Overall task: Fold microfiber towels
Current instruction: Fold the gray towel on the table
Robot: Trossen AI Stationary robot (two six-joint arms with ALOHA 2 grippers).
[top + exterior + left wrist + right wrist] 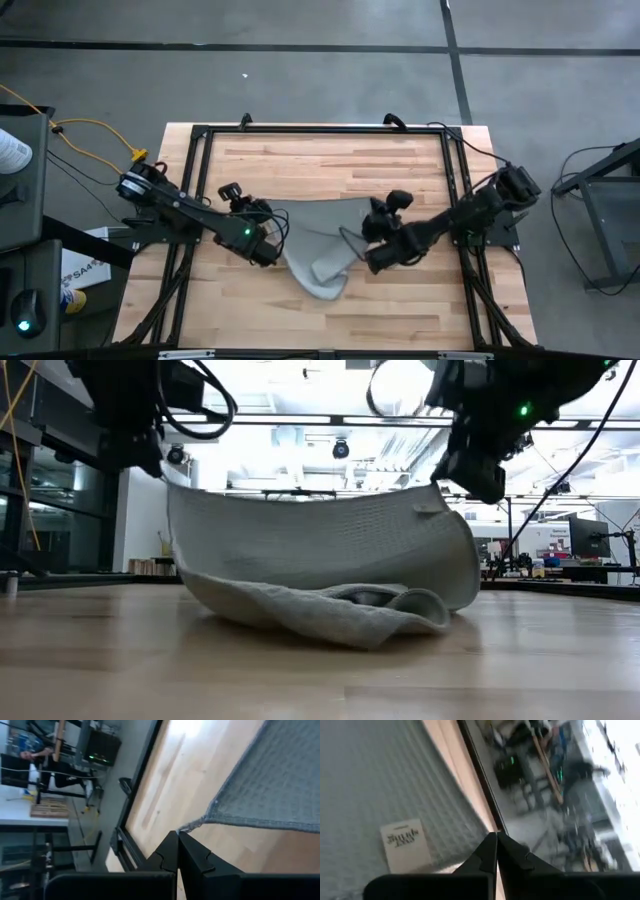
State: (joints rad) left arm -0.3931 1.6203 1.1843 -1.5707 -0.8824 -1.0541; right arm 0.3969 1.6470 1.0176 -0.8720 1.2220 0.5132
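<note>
1. I am holding the towel (318, 245) up over the middle of the table (330, 165), its lower part lying bunched on the wood.
2. My left gripper (248, 198) is pinching its left corner.
3. My right gripper (371, 262) is pinching its right corner.

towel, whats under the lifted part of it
Under the raised towel, held up by the left tool and right tool, its lower part lies bunched on the wooden table. Anything beneath that heap is hidden.
</note>
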